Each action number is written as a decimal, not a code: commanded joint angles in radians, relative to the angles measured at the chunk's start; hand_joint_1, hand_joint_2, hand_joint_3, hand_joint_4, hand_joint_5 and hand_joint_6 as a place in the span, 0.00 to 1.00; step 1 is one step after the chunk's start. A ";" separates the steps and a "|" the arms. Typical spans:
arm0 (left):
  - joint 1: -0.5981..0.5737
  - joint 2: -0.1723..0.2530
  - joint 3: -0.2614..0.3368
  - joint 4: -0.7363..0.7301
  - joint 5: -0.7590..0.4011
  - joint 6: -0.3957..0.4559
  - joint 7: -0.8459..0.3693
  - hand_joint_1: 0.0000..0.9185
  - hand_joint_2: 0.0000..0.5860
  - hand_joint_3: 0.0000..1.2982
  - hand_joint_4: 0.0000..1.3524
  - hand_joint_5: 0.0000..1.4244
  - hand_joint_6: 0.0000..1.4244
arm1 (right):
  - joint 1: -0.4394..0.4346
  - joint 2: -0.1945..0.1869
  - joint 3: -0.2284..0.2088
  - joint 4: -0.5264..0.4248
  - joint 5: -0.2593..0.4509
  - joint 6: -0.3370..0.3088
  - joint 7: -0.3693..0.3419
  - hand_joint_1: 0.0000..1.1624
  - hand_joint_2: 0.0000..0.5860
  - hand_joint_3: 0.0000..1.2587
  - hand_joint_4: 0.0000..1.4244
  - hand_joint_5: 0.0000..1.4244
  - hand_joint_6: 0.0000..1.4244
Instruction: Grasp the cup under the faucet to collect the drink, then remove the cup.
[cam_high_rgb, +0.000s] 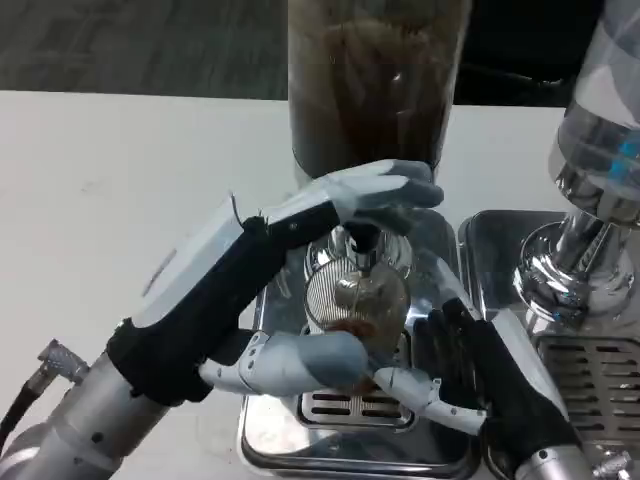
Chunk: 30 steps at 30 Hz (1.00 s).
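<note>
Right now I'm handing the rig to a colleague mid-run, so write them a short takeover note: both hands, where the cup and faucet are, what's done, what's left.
Left hand: reaching up at the faucet of the dark drink dispenser, fingers over the tap; whether it presses cannot be told.
Right hand: open around the clear cup's right side, not yet gripping it.
Cup: directly under the faucet, above the drip tray; a little brownish drink seems to show at its bottom.
Done: cup in place under the faucet.
Left: grasp the cup, finish filling, release the tap, draw the cup away.
A second dispenser stands to the right, untouched.
</note>
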 joint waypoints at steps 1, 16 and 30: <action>0.013 -0.009 0.059 -0.041 0.013 0.008 0.040 0.00 0.20 0.21 0.10 0.22 0.16 | 0.006 0.004 -0.005 0.005 -0.003 -0.021 -0.018 0.55 0.36 0.00 0.00 0.00 0.00; 0.081 -0.035 0.250 -0.104 -0.070 0.035 0.120 0.00 0.21 0.18 0.06 0.17 0.13 | 0.017 -0.007 -0.005 -0.021 0.006 -0.027 -0.004 0.55 0.36 0.00 0.00 0.00 0.00; 0.252 -0.021 0.324 0.193 0.141 0.042 0.171 0.00 0.22 0.14 0.01 0.12 0.06 | -0.002 0.008 0.004 -0.019 0.028 -0.028 0.011 0.55 0.36 0.00 0.00 0.00 0.00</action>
